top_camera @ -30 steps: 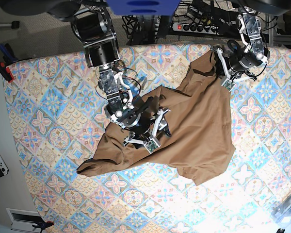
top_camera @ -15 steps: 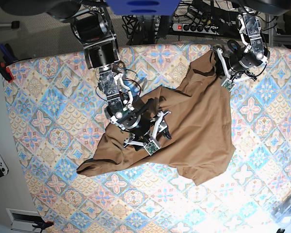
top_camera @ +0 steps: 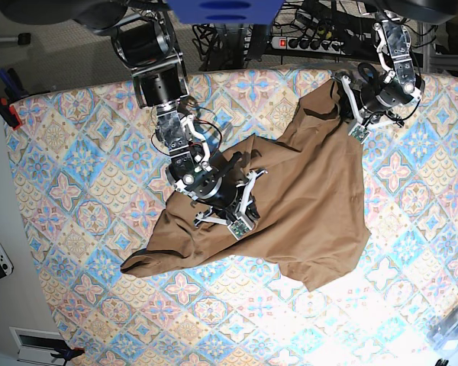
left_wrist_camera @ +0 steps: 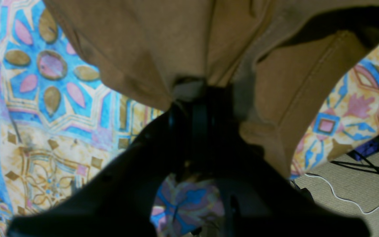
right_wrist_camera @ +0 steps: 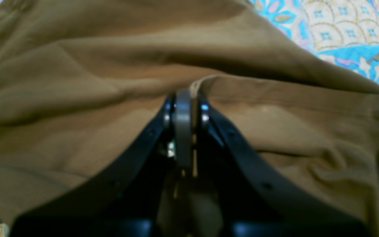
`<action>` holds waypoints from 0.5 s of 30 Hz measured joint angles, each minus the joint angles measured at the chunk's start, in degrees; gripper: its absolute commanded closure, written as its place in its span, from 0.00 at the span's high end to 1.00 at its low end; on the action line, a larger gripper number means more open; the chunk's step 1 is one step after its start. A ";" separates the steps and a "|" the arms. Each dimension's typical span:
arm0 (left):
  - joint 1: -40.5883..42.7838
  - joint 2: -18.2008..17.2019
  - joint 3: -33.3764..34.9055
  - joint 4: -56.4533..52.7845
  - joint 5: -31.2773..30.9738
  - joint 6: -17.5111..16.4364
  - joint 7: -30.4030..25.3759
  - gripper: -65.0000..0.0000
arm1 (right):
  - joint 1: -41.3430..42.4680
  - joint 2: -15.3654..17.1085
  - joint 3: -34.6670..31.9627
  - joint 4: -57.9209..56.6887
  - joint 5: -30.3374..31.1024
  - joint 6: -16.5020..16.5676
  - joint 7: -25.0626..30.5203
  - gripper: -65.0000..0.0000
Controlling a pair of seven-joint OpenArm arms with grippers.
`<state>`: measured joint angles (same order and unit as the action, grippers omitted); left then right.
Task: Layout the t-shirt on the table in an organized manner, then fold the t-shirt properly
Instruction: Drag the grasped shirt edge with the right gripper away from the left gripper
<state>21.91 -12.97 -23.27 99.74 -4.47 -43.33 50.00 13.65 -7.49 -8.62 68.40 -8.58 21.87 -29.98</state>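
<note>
I'm in the layout step, no folding yet; the t-shirt lies crumpled and skewed across the middle of the table, one bunched end trailing toward the near-left, another pulled up to the far edge; my left gripper is clamped on a hem-like seamed edge at that far edge, cloth draping off the tips in the wrist view; my right gripper is pinched tight on a ridge of fabric mid-shirt, jaws closed w/ a fold rising between them. Right arm reaches out from the far side, wrist angled down onto the cloth; left arm is short, tucked near its base. Next, I reckon: lift both and draw apart to spread it flat; pull evenly or it'll bunch again.
</note>
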 measured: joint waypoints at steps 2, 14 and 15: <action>0.00 0.00 0.00 0.00 0.00 0.00 0.00 0.00 | -0.24 0.00 0.33 0.52 0.00 0.00 0.02 0.00; -0.17 0.11 0.00 0.00 0.07 0.00 0.13 0.00 | -0.61 0.00 12.96 21.18 -0.44 -0.24 -9.22 0.00; -0.46 0.11 0.00 0.00 0.07 -0.02 0.59 0.00 | -0.87 -0.13 13.94 23.56 -0.42 0.02 -10.03 0.00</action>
<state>21.45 -12.86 -23.27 99.74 -4.40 -43.35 50.59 12.78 -7.62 5.32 91.96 -8.99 21.89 -40.01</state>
